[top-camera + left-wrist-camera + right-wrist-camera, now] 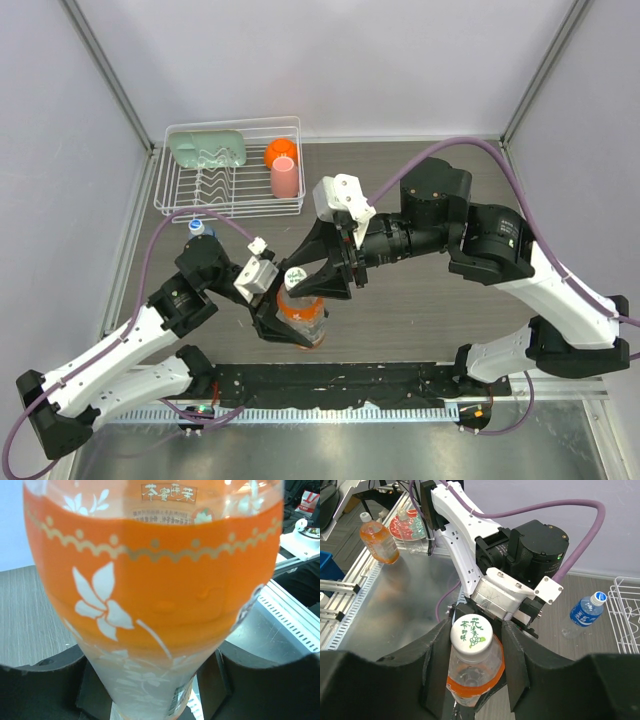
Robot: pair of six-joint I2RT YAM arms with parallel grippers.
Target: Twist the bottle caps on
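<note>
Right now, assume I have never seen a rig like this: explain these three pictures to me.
Two robot arms are bolted to a table. One picture looks down from overhead; the other two come from cameras on each wrist. The left gripper holds the orange bottle by its body, while the right gripper is closing around its white cap. A blue-label bottle, capped, sits on the table, and a wire rack at the back holds an orange cup, a pink cup and a green item.
</note>
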